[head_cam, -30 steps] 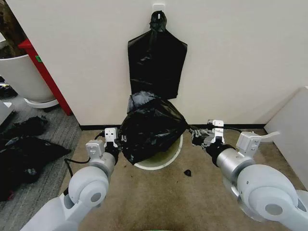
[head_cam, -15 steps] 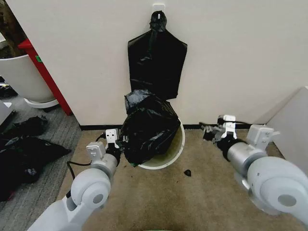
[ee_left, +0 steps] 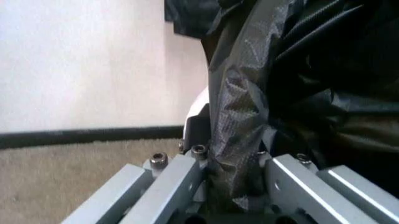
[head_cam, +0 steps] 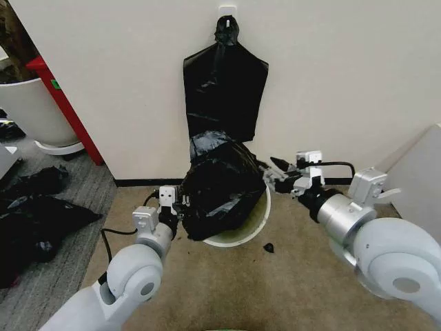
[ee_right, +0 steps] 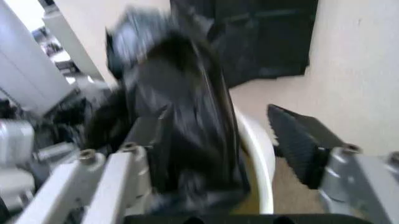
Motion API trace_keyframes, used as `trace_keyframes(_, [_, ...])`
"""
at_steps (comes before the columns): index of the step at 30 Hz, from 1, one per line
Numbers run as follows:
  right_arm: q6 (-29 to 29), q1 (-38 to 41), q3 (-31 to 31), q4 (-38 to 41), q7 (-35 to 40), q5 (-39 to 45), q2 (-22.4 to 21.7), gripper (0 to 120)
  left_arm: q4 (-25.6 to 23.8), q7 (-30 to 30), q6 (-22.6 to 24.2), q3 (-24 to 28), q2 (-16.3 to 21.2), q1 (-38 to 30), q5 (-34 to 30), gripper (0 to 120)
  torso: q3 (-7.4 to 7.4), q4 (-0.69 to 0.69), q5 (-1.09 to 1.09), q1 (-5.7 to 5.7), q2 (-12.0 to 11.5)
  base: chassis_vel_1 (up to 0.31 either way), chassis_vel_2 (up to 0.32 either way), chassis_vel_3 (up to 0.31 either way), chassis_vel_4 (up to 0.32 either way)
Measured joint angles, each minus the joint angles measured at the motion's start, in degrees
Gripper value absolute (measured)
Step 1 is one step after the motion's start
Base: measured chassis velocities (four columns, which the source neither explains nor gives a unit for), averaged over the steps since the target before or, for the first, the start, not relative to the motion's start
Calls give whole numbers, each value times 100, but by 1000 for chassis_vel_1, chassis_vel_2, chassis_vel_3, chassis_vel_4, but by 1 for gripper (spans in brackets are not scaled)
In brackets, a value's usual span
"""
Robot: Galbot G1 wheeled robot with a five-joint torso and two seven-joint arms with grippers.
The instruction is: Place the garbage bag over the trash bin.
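Bin sits on the floor by the wall, the bag bunched over it. Your left pincer is clenched on its left edge; your right pincer is spread wide at the right edge.

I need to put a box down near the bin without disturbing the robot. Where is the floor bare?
Bare carpet lies in front of the bin, between the arms, apart from a small black scrap. Beside the bin is crowded: left gripper clamps the bag, right gripper open at the rim.
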Motion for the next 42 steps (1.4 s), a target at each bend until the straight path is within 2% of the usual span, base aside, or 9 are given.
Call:
trace_keyframes(8, [-123, -33, -93, -1, 195, -15, 82, 88, -31, 125, -36, 0, 20, -8, 204, 0, 0, 0, 0, 0, 0, 0, 0, 0, 0])
trace_keyframes(12, [-124, -36, -93, -1, 209, -14, 88, 88, -35, 131, -37, 0, 20, -8, 209, 0, 0, 0, 0, 0, 0, 0, 0, 0, 0])
trace_keyframes(14, [-124, -38, -94, -1, 228, -8, 96, 81, -41, 137, -38, 1, 20, -8, 212, 0, 0, 1, 0, 0, 0, 0, 0, 0, 0])
trace_keyframes(17, [-118, -42, -94, -1, 251, -6, 110, 64, -57, 147, -39, 0, 23, -3, 215, 0, 0, 1, 0, 0, 0, 0, 0, 0, 0])
trace_keyframes(19, [-111, -43, -95, -1, 251, -7, 112, 61, -59, 151, -39, 0, 25, -1, 218, 0, 0, 0, 0, 0, 0, 0, 0, 0, 0])
trace_keyframes(26, [-26, -85, -96, -2, 256, -3, 123, 30, -64, 183, -58, -21, 51, 7, 249, 0, 0, 1, 0, 0, 0, 0, 0, 0, 0])
trace_keyframes(28, [-23, -87, -96, -2, 258, -1, 125, 29, -64, 185, -62, -22, 52, 6, 250, 0, 0, 1, 0, 0, 0, 0, 0, 0, 0])
trace_keyframes(34, [20, -129, -98, -2, 295, 19, 150, 2, -64, 208, -110, -26, 38, 18, 280, 0, 0, 0, 0, 0, 0, 0, 0, 0, 0])
trace_keyframes(42, [126, -136, -67, -2, 396, 50, 148, 0, -63, 256, -157, -58, 27, 67, 358, 0, 0, 1, 0, 0, 0, 0, 0, 0, 0])
